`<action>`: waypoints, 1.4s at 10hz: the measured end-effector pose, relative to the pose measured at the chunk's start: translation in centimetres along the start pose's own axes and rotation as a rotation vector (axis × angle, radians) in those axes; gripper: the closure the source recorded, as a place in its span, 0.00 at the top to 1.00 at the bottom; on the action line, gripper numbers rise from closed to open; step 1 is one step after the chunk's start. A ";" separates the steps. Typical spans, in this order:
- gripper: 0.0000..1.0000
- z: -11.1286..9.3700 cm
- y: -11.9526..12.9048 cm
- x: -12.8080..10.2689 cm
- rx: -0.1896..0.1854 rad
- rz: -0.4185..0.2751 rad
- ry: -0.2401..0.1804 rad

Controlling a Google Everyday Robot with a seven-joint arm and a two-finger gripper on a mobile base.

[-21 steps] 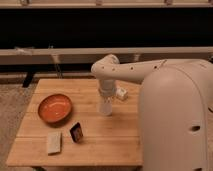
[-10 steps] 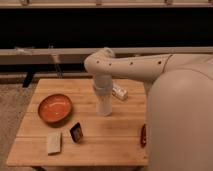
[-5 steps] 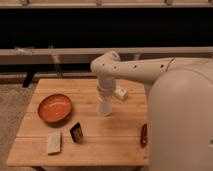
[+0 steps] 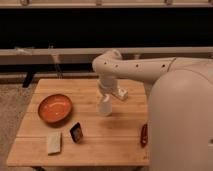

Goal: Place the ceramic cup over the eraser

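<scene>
The white ceramic cup stands near the middle of the wooden table. My gripper comes straight down from the white arm and sits on top of the cup. The eraser, a small black block with a brownish-orange face, lies on the table to the front left of the cup, about a cup's height away from it.
An orange bowl sits at the left. A pale beige slab lies at the front left next to the eraser. A white box lies behind the cup. A dark red elongated object lies at the right edge, beside my white body.
My arm's upper part swung a little left and back to the right. The gripper has stayed over the cup, and the cup has kept its place on the table.
</scene>
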 end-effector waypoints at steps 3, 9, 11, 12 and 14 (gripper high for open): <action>0.80 1.6 -0.6 -0.7 -0.007 -0.003 -0.001; 0.80 4.1 0.5 -2.7 -0.028 -0.047 0.013; 0.80 5.1 0.9 -2.9 -0.038 -0.055 0.039; 0.80 5.8 1.1 -2.9 -0.047 -0.058 0.055; 0.76 6.2 1.2 -2.5 -0.047 -0.053 0.057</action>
